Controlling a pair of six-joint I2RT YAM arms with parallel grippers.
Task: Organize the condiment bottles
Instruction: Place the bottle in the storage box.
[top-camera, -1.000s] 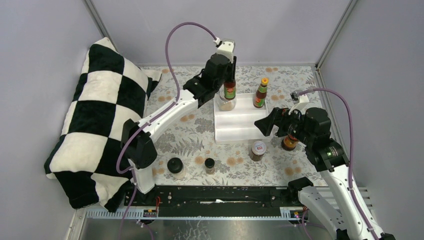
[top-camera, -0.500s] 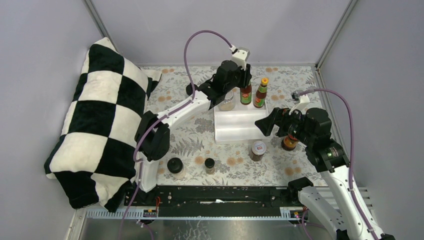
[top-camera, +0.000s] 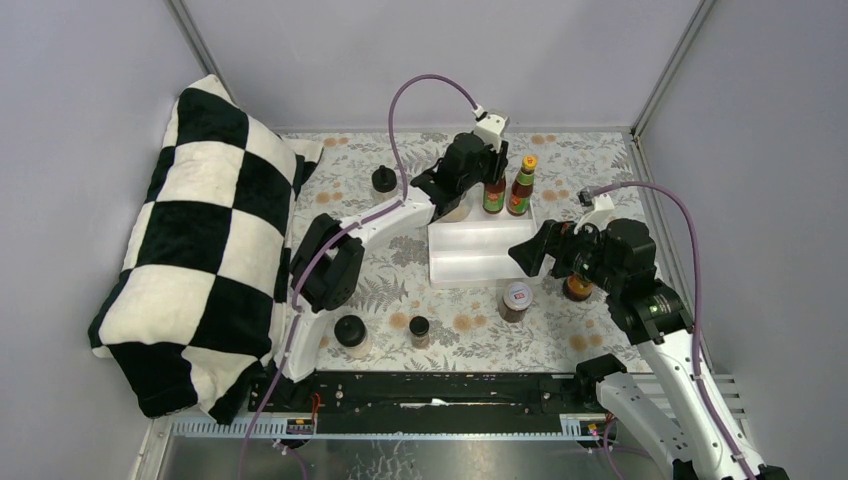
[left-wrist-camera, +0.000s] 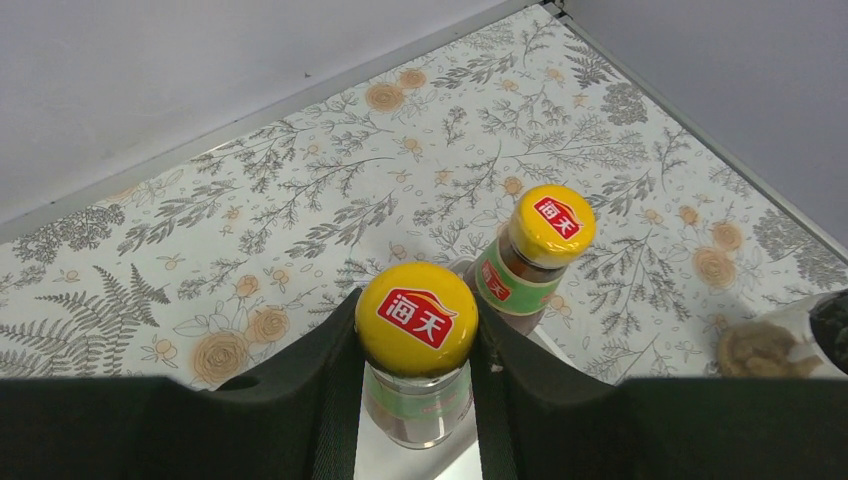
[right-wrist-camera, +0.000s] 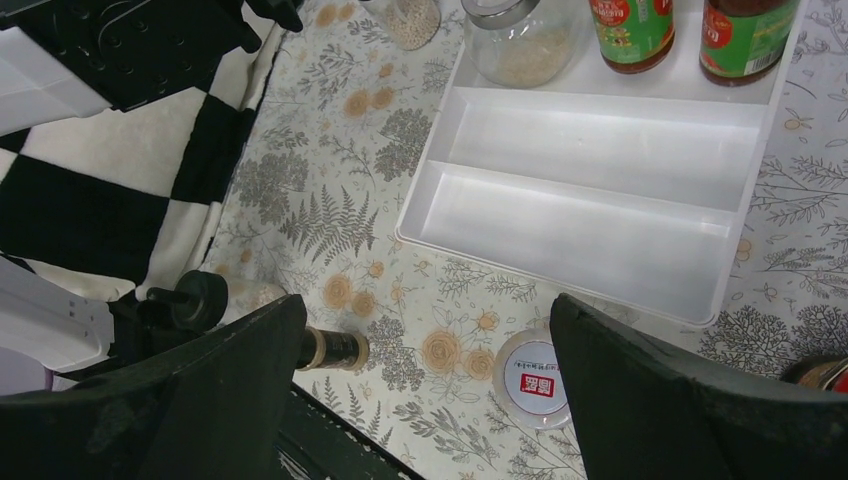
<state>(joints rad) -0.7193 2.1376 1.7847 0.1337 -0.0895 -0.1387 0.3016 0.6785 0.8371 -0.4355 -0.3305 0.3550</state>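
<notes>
Logging arm states. Left gripper (left-wrist-camera: 416, 345): we see its left fingers (left-wrist-camera: 325, 400) clenched on the neck of a tall red-sauce bottle (top-camera: 494, 192), just under its yellow cap (left-wrist-camera: 416, 315). That bottle is upright over the far row of the white stepped tray (top-camera: 480, 262), just left of a second red-sauce bottle (top-camera: 520, 188) standing in the same row. The two are close, and we cannot tell whether they touch. We also cannot tell whether the held bottle's base rests on the tray. A clear-lidded jar (right-wrist-camera: 515, 40) sits at the left end of that row.

Right gripper (right-wrist-camera: 425, 330): right fingers (right-wrist-camera: 200, 400) released wide, grasping nothing, hovering by the tray's near right corner. Below it on the floral table (top-camera: 400, 260) stand a white-lidded jar (top-camera: 516, 298) and, further right, a brown jar (top-camera: 577, 288).

Near the arm bases: a black-lidded jar (top-camera: 351, 332) and a small dark-capped bottle (top-camera: 419, 328). A black-capped container (top-camera: 383, 179) stands far left, near the checkered cushion (top-camera: 190, 250).
</notes>
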